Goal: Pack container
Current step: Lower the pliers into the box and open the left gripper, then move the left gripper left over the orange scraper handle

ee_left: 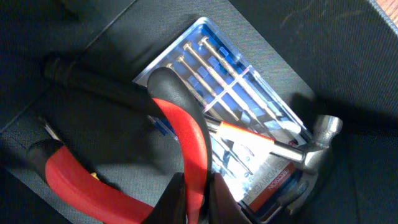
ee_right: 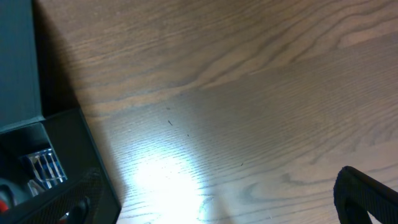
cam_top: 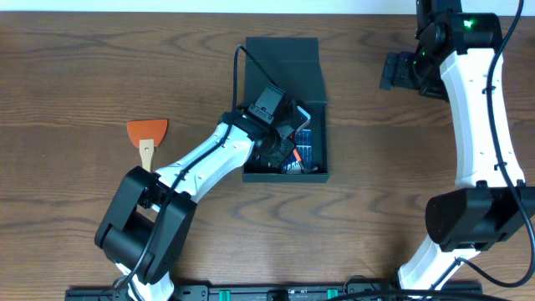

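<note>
Red pliers [ee_left: 186, 134] are pinched by the left gripper [ee_left: 198, 200], down inside the green box [cam_top: 284, 176] mid-table (lid [cam_top: 284, 67] open on its far side). Let go crooked, they might bang the hammer [ee_left: 311, 152] or stick up. Right gripper [cam_top: 401, 72] hangs far right; it is open and empty.

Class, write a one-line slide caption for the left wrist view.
Left pincer holding red-handled pliers inside the container, with a blue bit case and a hammer.

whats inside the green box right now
A blue bit case, a small hammer across it, and red-handled pliers held by the left gripper. Whatever lies under them is covered.
</note>
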Robot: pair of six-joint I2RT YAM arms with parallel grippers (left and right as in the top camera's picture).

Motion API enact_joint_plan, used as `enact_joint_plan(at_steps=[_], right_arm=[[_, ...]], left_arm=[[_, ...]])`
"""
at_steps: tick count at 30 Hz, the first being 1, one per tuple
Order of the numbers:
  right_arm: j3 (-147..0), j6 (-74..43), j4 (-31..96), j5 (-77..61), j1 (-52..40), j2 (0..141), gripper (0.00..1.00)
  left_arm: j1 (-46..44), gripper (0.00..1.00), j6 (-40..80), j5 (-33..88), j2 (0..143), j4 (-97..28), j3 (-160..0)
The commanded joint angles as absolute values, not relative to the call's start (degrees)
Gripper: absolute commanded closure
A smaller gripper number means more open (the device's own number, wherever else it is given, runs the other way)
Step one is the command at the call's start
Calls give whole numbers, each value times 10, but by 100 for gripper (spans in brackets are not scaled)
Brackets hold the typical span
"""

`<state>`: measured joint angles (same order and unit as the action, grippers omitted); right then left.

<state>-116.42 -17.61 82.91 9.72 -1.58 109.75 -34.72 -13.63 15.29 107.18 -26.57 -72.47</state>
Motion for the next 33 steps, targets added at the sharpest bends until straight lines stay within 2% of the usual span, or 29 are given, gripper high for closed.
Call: enact_joint_plan(at_steps=[1, 5, 6, 9, 20, 23, 28, 33], right_arm=[[-1174, -184, 830, 103, -15, 1094, 1], [-1174, -184, 830, 103, -15, 1094, 1], [-1174, -184, 830, 103, -15, 1094, 1], [-1174, -184, 830, 103, -15, 1094, 1], [-1174, -184, 830, 103, -15, 1094, 1], [-1174, -184, 830, 103, -15, 1094, 1], [-1174, -184, 830, 103, -15, 1094, 1], [-1174, -184, 830, 103, -15, 1094, 1]], left_arm=[[-348, 86, -139, 158, 1076, -264, -721], [-348, 83, -139, 158, 1076, -265, -721], [-348, 78, -139, 158, 1076, -265, -721], [-348, 73, -139, 158, 1076, -264, -721], [-347, 67, -109, 150, 1042, -265, -778], [-344, 66, -78, 114, 1020, -269, -808], [-333, 66, -22, -16, 974, -289, -828], [-299, 65, 27, -130, 940, -375, -828]])
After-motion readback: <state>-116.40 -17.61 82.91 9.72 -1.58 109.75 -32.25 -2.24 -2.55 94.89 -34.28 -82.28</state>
